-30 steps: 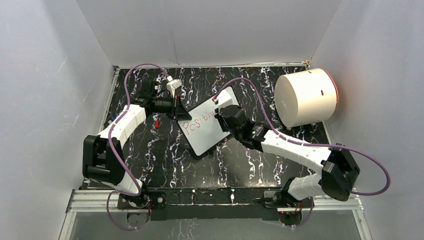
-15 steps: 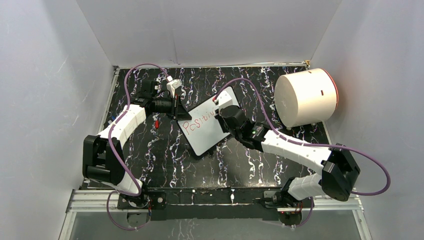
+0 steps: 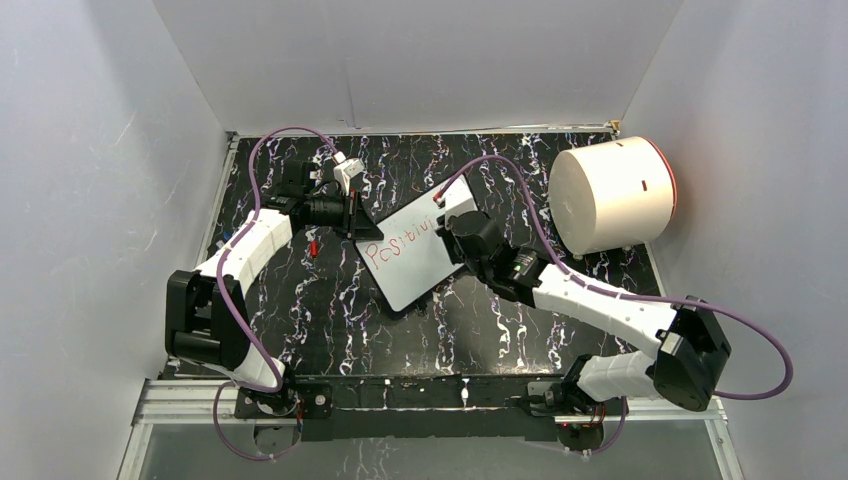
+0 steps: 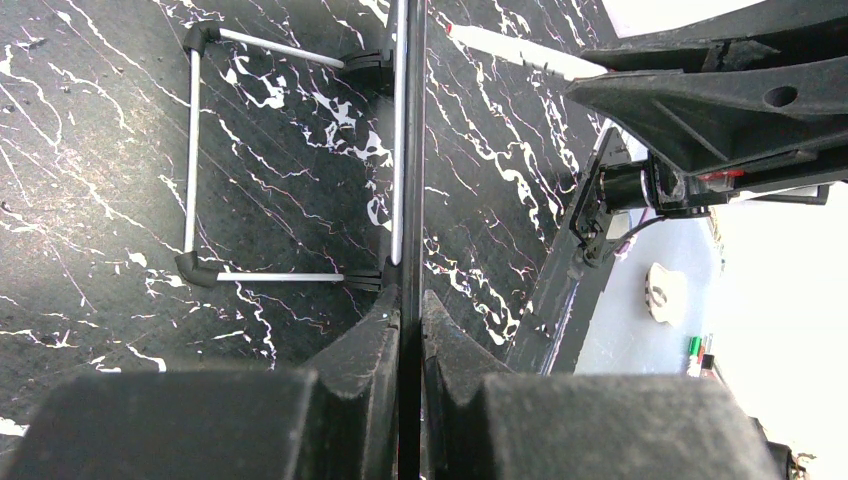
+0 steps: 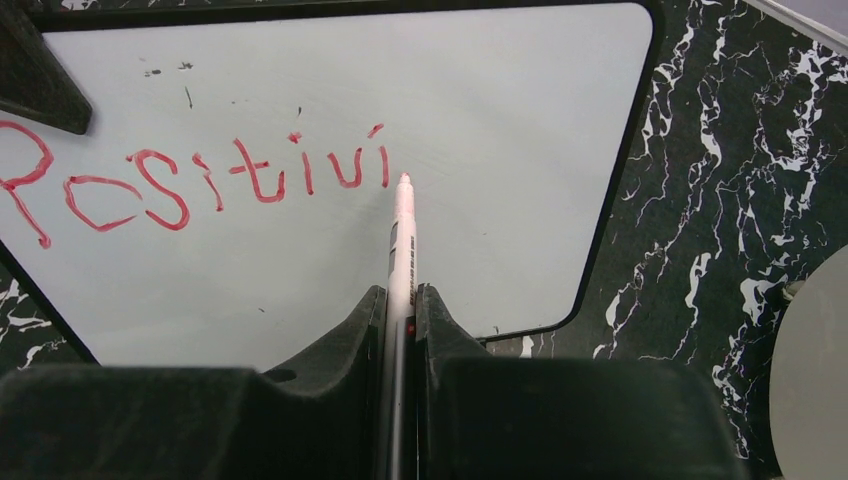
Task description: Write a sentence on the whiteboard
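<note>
My right hand (image 5: 400,300) clamped a slim white marker (image 5: 402,235), its tip beside red "Positivi", the partial sentence (image 5: 205,175) on the glossy whiteboard (image 3: 412,278), mid-frame on the marbled black worktop (image 3: 330,300). The left wrist view alone showed edge-on my left hand (image 4: 408,312) pinching its thin frame.

The whiteboard (image 5: 500,120) looks smooth and slightly glossy, its frame black plastic; the marker (image 5: 403,240) is white plastic, the table (image 3: 330,310) marble-patterned.
</note>
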